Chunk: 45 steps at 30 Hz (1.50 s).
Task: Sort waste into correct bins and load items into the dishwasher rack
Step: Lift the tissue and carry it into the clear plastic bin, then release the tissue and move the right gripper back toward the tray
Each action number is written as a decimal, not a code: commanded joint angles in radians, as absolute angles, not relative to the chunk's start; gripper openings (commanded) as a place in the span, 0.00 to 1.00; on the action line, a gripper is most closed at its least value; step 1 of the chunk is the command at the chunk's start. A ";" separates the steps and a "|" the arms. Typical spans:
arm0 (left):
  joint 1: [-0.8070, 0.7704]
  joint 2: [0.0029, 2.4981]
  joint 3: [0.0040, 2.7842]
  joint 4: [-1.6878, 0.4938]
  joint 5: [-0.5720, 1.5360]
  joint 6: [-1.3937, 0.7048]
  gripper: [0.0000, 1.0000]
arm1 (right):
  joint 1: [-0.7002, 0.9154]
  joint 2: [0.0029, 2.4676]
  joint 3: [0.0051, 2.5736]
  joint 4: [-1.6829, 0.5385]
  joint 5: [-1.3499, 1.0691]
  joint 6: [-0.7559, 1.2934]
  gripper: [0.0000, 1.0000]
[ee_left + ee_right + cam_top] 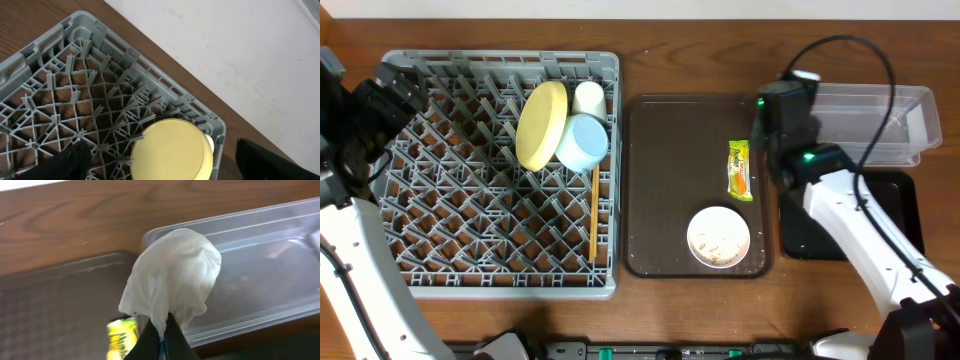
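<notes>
My right gripper [162,332] is shut on a crumpled white napkin [172,277], held up over the near-left corner of the clear tub [260,270]. The yellow-green snack wrapper [740,168] lies on the brown tray [660,190], near a white bowl [719,237] holding pale crumbs. In the grey rack [470,200] stand a yellow plate [541,125], a light blue bowl [582,142] and a white cup [588,97]; chopsticks [593,215] lie along its right side. My left gripper [161,149] is open above the rack, looking at the yellow plate [170,150].
The black tray [900,200] lies right of the brown tray, in front of the clear tub [880,125], and my right arm [840,200] crosses it. A cable loops over the tub. The left arm [360,120] hangs over the rack's far-left corner.
</notes>
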<state>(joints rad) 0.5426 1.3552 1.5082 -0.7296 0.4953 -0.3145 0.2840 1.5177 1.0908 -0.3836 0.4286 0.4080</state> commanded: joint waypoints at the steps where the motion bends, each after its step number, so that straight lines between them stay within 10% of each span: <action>1: 0.547 1.358 1.523 -0.729 0.505 -0.312 0.93 | 0.239 1.525 1.090 -0.382 0.467 0.395 0.01; 23: 0.547 1.358 1.523 -0.729 0.505 -0.312 0.93 | 0.047 1.653 1.089 -0.226 0.463 0.395 0.01; 28: 0.547 1.358 1.523 -0.729 0.505 -0.312 0.93 | 0.036 1.733 1.089 -0.180 0.463 0.395 0.13; 30: 0.547 1.358 1.523 -0.729 0.505 -0.312 0.93 | 0.036 1.744 1.089 -0.168 0.463 0.395 0.50; 33: 0.547 1.358 1.523 -0.729 0.505 -0.312 0.93 | 0.036 1.735 1.090 -0.164 0.463 0.377 0.76; 45: 0.547 1.358 1.523 -0.729 0.505 -0.312 0.93 | 0.128 1.515 1.090 -0.315 0.258 0.290 0.86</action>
<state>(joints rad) 0.5423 1.3552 1.5082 -0.7300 0.4953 -0.3145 0.0834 1.5936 1.0882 -0.2874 0.4046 0.2951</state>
